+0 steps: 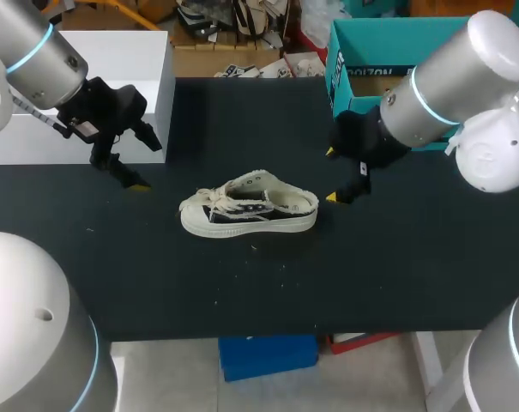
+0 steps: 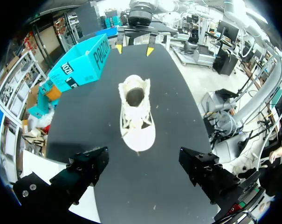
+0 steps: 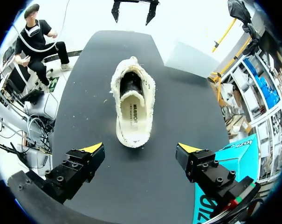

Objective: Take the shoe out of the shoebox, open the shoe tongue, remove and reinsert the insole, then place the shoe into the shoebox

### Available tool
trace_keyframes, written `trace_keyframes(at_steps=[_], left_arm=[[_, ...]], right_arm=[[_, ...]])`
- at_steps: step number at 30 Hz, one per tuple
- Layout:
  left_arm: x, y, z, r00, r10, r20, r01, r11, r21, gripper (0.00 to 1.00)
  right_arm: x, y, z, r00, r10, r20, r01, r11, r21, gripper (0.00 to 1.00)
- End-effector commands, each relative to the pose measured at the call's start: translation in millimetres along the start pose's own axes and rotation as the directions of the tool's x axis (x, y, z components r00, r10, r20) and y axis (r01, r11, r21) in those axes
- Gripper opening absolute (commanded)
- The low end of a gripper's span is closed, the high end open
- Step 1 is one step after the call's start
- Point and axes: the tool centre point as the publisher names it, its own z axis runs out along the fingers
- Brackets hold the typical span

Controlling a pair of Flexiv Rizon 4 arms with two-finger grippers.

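A cream and black canvas shoe (image 1: pixel 246 207) stands on its sole mid-table, toe toward my left arm and heel toward my right. Its laces are loose. The insole (image 3: pixel 134 114) lies inside the shoe. The teal shoebox (image 1: pixel 371 69) stands at the back right. My left gripper (image 1: pixel 143 163) hovers open to the left of the toe, well apart from it, and holds nothing. My right gripper (image 1: pixel 332 175) is open just past the heel, also holding nothing. In the left wrist view the shoe (image 2: pixel 136 114) lies ahead of the gripper (image 2: pixel 145 168). The shoe (image 3: pixel 133 107) also lies ahead of the right gripper (image 3: pixel 141 149).
A white box (image 1: pixel 113 60) stands at the back left behind my left arm. The black tabletop (image 1: pixel 259 283) has bare room in front of the shoe. The teal box (image 2: pixel 80 65) lies beside the far gripper (image 2: pixel 134 46).
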Motion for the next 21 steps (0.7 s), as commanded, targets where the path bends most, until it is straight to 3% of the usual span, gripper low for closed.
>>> trace_keyframes(at_steps=[1, 4, 16, 21], left_arm=[[0.1, 0.9, 1.3, 1.000, 0.002, 0.003, -0.002, 1.000, 0.001, 1.00], [0.1, 0.9, 1.3, 1.000, 0.002, 0.003, -0.002, 1.000, 0.001, 1.00], [0.1, 0.9, 1.3, 1.000, 0.002, 0.003, -0.002, 1.000, 0.001, 1.00], [0.1, 0.9, 1.3, 1.000, 0.002, 0.003, -0.002, 1.000, 0.001, 1.00]], right_arm=[[-1.6, -1.4, 13.5, 0.999, -0.029, -0.028, 0.024, 0.985, -0.171, 1.00], [-1.4, -0.6, 19.4, 0.997, -0.010, -0.080, -0.003, 0.988, -0.154, 1.00], [1.6, -3.1, 22.1, 0.997, -0.017, -0.075, 0.006, 0.988, -0.155, 1.00], [4.0, -10.4, 29.2, 0.998, -0.050, -0.048, 0.039, 0.980, -0.193, 1.00]])
